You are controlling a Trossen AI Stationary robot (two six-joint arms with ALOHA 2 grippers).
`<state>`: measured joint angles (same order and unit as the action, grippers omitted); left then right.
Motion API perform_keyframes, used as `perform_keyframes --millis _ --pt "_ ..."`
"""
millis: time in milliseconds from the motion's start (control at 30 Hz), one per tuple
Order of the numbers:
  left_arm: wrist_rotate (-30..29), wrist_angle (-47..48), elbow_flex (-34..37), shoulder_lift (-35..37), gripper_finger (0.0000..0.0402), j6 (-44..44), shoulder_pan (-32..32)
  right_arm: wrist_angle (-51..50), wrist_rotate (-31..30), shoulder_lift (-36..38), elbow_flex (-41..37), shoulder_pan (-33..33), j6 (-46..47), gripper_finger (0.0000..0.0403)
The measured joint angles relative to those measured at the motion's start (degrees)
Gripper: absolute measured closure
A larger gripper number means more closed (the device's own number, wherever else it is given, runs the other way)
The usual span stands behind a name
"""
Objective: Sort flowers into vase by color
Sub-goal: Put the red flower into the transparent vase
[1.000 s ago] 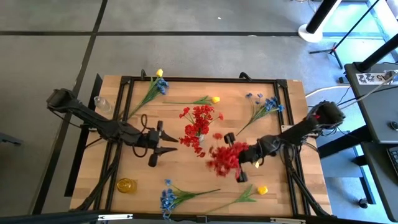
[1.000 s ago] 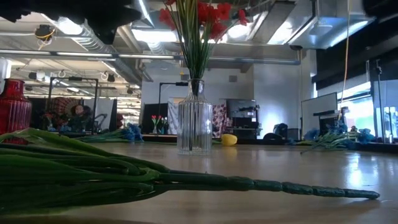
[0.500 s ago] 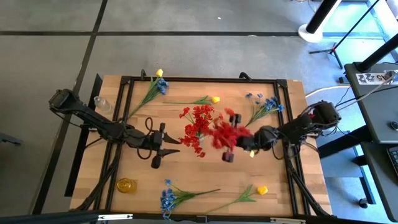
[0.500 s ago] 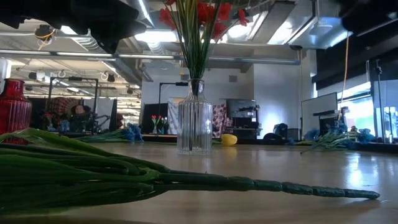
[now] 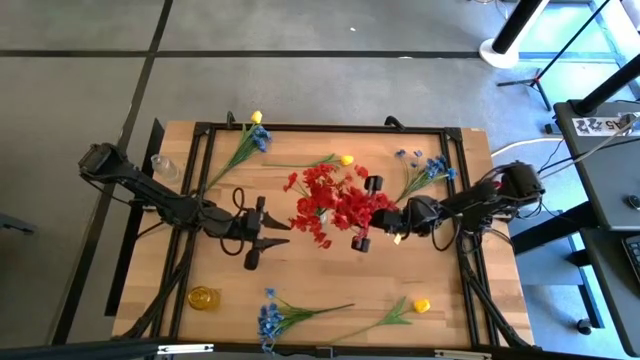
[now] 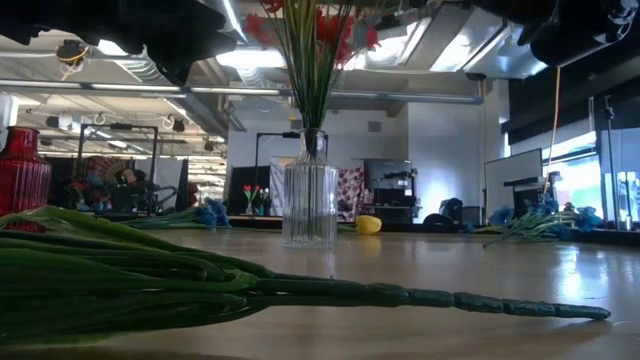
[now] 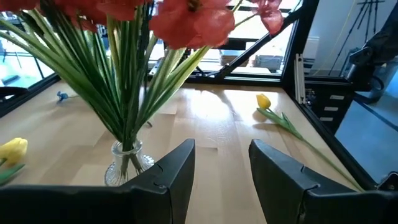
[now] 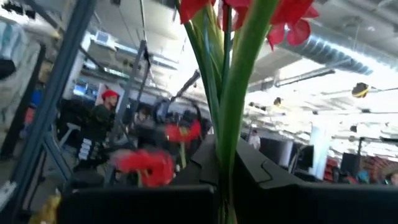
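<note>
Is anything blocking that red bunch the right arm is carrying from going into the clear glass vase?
Only the red flowers already in the vase: their blooms spread over the ribbed clear glass vase, crowding its mouth. The right gripper, shut on the red flower spray, holds it right beside them. The open left gripper waits on the other side, apart.

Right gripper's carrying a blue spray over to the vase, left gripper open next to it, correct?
Not blue. The spray in the right gripper is red, as the high view and right wrist view show. Otherwise right: it is by the vase, and the left gripper waits open beside it.
</note>
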<state>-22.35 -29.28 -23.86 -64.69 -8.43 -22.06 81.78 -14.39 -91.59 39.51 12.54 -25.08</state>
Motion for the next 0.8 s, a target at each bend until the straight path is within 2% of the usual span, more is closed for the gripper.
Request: perform_keyframes --millis 333,800 --pt "-2.4 0.1 0.0 0.2 0.0253 0.0 0.0 -6.7 -0.2 -1.4 0.0 -1.8 5.4 0.0389" --pt "-3.8 2.4 0.0 6.5 0.0253 3.0 0.0 -20.3 -4.1 -1.4 0.0 -2.5 11.7 0.0382"
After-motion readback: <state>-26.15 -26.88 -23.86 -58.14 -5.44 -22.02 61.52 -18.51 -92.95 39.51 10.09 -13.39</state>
